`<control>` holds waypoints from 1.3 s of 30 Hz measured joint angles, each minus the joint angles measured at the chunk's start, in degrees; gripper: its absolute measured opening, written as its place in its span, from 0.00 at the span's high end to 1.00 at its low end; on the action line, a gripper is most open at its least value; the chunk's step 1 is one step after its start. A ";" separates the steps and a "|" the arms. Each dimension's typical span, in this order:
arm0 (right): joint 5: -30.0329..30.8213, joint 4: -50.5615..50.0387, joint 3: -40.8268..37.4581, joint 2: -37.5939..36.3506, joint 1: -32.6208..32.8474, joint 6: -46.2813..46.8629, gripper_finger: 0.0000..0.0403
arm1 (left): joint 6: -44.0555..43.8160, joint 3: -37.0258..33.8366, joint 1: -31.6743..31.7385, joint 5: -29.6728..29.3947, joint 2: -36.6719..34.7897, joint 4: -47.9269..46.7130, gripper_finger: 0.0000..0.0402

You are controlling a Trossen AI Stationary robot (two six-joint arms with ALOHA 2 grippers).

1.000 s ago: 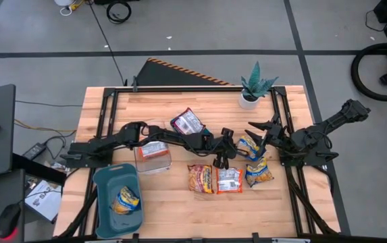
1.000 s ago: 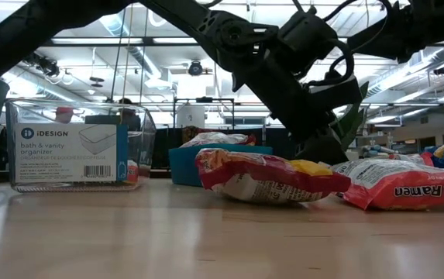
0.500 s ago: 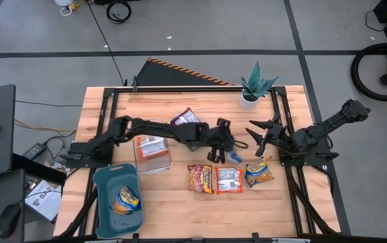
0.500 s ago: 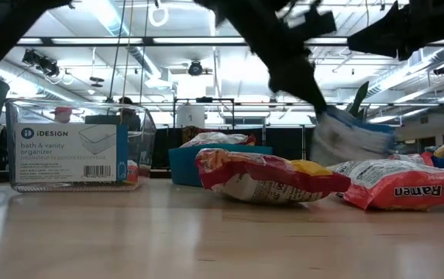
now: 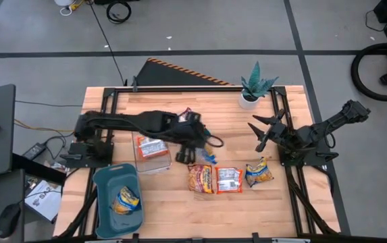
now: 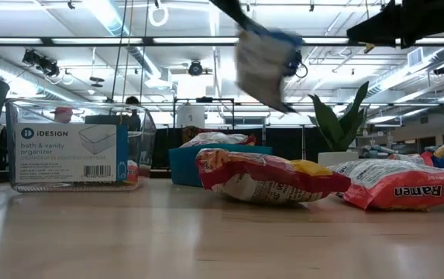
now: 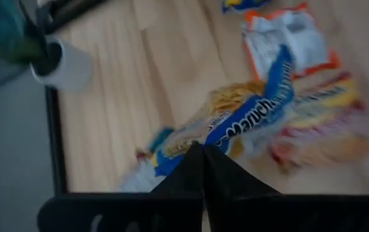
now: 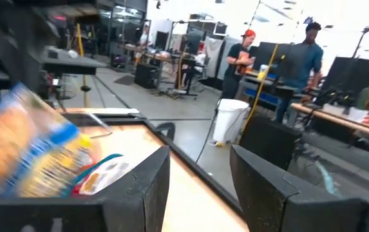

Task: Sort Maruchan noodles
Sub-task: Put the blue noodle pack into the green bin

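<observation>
Presently, our holdings:

Left pincer (image 5: 194, 150): clamped on one crinkly yellow-and-blue plastic noodle packet (image 7: 236, 125), carried in the air above the middle of the wooden worktop (image 5: 179, 209).

Right pincer (image 5: 264, 129): fingers apart, empty, waiting at the worktop's three o'clock edge.

Loose packets: an orange one (image 5: 200, 178), a red-and-white one (image 5: 229, 179) and a yellow-and-blue one (image 5: 258, 171) lie in a row at about five o'clock from the left pincer.

Containers: a clear plastic organiser box (image 5: 152, 153) at its nine o'clock, a teal plastic tray (image 5: 105, 177) at eight.

Risks, as we judge them: the grip looks to sit at one edge, so the slick packet may slip or swing loose; dropped early, it would land among the wrong colours.
</observation>
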 joint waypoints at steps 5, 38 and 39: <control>-1.65 2.65 0.00 0.00 -1.80 -4.16 0.58 | -12.77 -0.02 -4.31 0.39 -5.24 -11.64 1.00; -21.90 6.85 0.02 2.67 -18.10 -1.55 0.58 | -106.71 -3.92 -47.01 2.57 -19.19 -31.99 1.00; -22.22 6.83 0.02 2.68 -18.17 -1.55 0.58 | -108.16 -5.86 -47.85 2.64 -19.78 -31.93 1.00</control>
